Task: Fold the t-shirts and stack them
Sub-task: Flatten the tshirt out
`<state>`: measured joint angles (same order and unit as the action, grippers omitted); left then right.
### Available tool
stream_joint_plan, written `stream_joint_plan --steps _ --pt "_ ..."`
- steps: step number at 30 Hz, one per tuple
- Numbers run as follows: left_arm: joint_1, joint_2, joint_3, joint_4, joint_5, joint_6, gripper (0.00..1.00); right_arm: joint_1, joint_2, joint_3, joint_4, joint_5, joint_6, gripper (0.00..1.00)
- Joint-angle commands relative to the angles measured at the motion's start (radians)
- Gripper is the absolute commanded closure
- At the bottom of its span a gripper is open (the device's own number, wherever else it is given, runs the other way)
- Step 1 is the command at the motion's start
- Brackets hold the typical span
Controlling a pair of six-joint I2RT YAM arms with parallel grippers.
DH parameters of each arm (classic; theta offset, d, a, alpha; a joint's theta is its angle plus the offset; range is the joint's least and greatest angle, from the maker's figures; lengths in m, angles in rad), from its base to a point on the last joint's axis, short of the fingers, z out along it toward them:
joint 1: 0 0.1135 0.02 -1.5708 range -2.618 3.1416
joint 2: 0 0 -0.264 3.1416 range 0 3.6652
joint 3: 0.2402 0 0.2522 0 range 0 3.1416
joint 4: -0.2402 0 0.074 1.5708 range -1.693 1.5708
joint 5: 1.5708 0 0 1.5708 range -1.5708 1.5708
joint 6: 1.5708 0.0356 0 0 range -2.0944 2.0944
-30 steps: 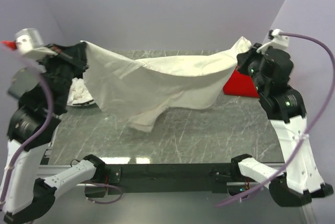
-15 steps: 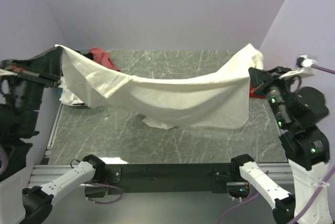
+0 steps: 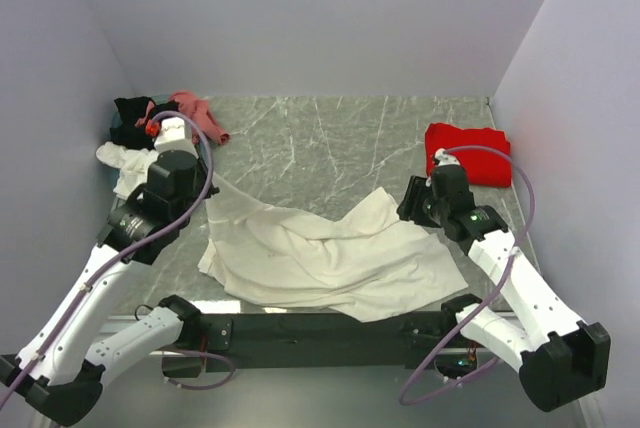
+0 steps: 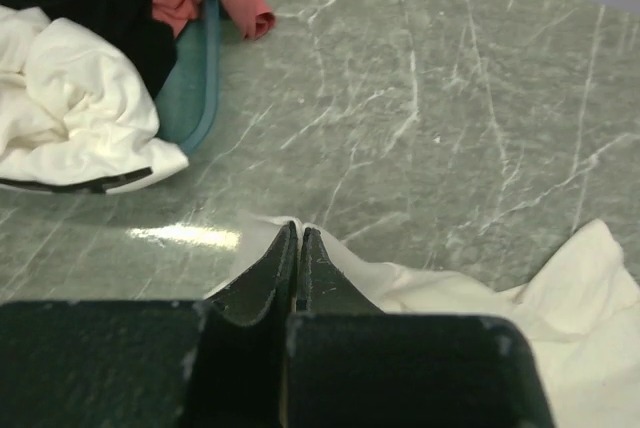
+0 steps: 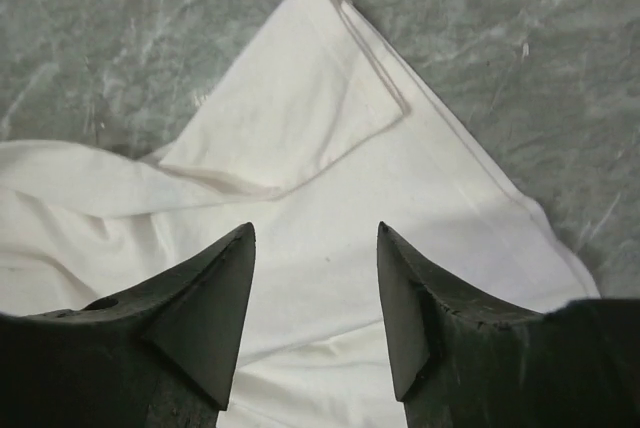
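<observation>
The large cream t-shirt (image 3: pixel 320 253) lies rumpled on the marble table (image 3: pixel 330 138), toward the front edge. My left gripper (image 3: pixel 207 186) is shut on its left corner; in the left wrist view the cloth (image 4: pixel 480 293) tents up to the closed tips (image 4: pixel 298 230). My right gripper (image 3: pixel 410 204) hovers open just over the shirt's right side. The right wrist view shows it (image 5: pixel 315 233) with nothing between its fingers, and a sleeve (image 5: pixel 290 98) lies flat ahead of it. A folded red t-shirt (image 3: pixel 467 153) rests at the back right.
At the back left corner black (image 3: pixel 130 113), pink (image 3: pixel 190 108) and white (image 3: pixel 125 163) shirts are heaped on a teal-rimmed tray (image 4: pixel 200 78). Purple walls close in the left, back and right sides. The arm bases sit along the near edge.
The cream shirt was stretched in the air between both grippers; both arms came down and inward, laying it on the table. The right gripper opened and let go.
</observation>
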<state>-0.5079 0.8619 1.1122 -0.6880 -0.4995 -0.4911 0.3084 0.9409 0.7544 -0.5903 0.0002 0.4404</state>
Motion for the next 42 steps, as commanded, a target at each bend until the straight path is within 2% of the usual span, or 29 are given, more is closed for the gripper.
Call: stream_joint_plan --steps 1,5,12,20,42 --pt "0.005 -0.075 -0.020 0.039 -0.050 -0.017 0.99 0.006 -0.001 0.048 0.121 0.034 0.007 0.41" --pt "0.005 -0.080 -0.067 0.068 -0.033 -0.012 1.00 0.006 0.073 0.066 0.170 0.030 0.006 0.40" --pt "0.008 -0.067 -0.095 0.076 -0.030 0.000 0.99 0.000 0.313 0.097 0.236 0.087 0.020 0.40" --pt "0.022 -0.075 -0.117 0.090 -0.017 0.014 0.99 -0.026 0.461 0.089 0.267 0.101 0.058 0.41" --pt "0.081 -0.052 -0.134 0.119 0.064 0.032 1.00 -0.037 0.576 0.053 0.279 0.118 0.087 0.46"
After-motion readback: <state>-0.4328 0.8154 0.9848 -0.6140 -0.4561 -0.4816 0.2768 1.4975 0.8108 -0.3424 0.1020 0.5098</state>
